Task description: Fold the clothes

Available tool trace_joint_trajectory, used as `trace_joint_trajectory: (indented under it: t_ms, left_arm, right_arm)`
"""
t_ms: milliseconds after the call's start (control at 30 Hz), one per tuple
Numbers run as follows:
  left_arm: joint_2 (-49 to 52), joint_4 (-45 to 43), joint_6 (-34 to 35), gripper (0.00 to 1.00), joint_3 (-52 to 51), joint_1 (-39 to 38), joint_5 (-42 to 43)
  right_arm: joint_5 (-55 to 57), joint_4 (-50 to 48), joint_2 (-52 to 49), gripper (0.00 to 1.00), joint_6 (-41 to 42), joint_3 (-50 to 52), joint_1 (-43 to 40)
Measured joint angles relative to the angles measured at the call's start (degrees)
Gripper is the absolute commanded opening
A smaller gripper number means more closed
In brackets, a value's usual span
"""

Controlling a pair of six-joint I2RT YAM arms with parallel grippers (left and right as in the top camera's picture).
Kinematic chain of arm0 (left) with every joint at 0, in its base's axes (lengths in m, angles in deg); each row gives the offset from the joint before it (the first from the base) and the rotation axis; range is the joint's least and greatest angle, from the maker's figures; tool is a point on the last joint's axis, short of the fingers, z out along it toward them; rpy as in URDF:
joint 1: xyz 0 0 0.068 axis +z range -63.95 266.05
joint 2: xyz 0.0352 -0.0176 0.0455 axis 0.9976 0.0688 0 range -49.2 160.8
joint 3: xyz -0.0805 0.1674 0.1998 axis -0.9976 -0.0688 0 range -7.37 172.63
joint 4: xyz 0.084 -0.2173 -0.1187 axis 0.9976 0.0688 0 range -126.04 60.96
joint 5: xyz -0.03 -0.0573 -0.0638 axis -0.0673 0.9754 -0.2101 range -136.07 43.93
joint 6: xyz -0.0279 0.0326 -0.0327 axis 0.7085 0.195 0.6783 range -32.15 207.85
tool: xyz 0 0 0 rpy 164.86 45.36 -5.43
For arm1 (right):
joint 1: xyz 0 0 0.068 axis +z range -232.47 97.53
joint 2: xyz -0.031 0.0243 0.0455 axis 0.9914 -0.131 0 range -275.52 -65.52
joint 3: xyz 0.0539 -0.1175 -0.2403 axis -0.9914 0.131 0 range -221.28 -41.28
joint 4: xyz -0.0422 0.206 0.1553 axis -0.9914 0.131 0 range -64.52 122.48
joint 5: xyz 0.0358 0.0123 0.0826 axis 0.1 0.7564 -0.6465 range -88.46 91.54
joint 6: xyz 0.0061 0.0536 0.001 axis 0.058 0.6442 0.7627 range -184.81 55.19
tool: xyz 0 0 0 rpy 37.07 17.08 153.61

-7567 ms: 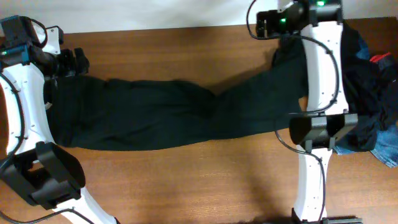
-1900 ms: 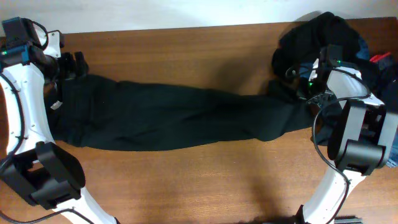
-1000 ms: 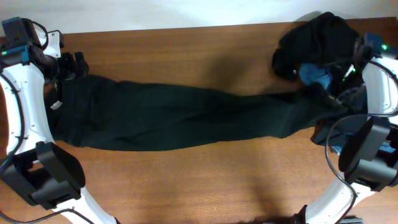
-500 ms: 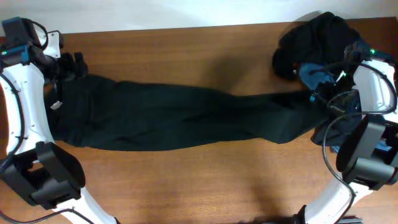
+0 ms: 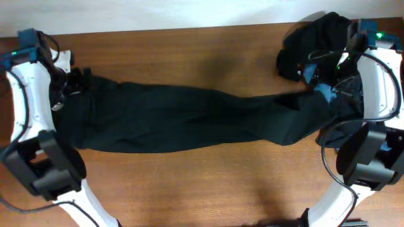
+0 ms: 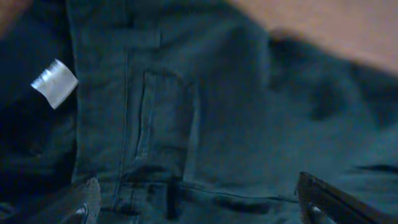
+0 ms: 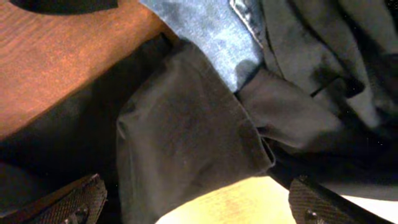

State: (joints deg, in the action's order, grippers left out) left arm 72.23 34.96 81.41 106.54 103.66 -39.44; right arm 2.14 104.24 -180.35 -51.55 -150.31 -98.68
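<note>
Long black trousers point(image 5: 189, 120) lie stretched flat across the table, waist at the left, leg ends at the right. My left gripper point(image 5: 77, 81) hovers open over the waistband; the left wrist view shows its fingers point(image 6: 81, 202) wide apart above the dark fabric point(image 6: 217, 124) and a white label point(image 6: 55, 82). My right gripper point(image 5: 328, 82) is open above the leg hem point(image 7: 180, 137), holding nothing. More of the clothes are heaped at the back right: a black pile point(image 5: 322, 38) and a piece of blue denim point(image 7: 205, 31).
The wooden table point(image 5: 208, 183) shows bare in front of and behind the trousers. The heap point(image 7: 323, 68) crowds the right arm at the table's right end. The table's back edge point(image 5: 189, 28) runs along the top.
My right gripper has come lower and moved right, toward the heap. The leg end now rests on the table. The left arm shifted slightly toward the table's front edge.
</note>
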Motion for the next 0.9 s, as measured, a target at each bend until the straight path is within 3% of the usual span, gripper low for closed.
trace_joint_trajectory:
  t_ms: [300,500,733,800,833,867,900]
  left_arm:
    - [4.4,-2.0,0.2,0.99,0.0,0.2,-5.6]
    - [5.5,-8.1,-0.2,0.99,0.0,2.4,-6.6]
    - [10.6,-14.9,-5.5,0.99,0.0,4.5,-6.9]
    - [12.7,-14.9,-6.9,0.93,0.0,4.5,-6.6]
    - [13.5,-14.9,-7.5,0.83,0.0,4.4,-6.4]
    - [14.2,-14.9,-7.9,0.65,0.0,4.4,-6.4]
    - [14.8,-14.9,-8.3,0.59,0.0,4.3,-6.0]
  right_arm:
    - [0.0,0.8,0.0,0.99,0.0,-0.6,-0.1]
    - [0.0,0.8,0.0,0.99,-0.3,-0.6,-0.1]
    - [0.0,0.8,0.0,0.99,-0.4,-0.6,-0.1]
    - [0.0,0.8,0.0,0.99,-0.4,-0.6,-0.1]
    - [0.0,0.8,0.0,0.99,-0.4,-0.6,-0.1]
    - [0.0,0.8,0.0,0.99,-0.4,-0.6,-0.1]
    - [0.0,0.8,0.0,0.99,-0.4,-0.6,-0.1]
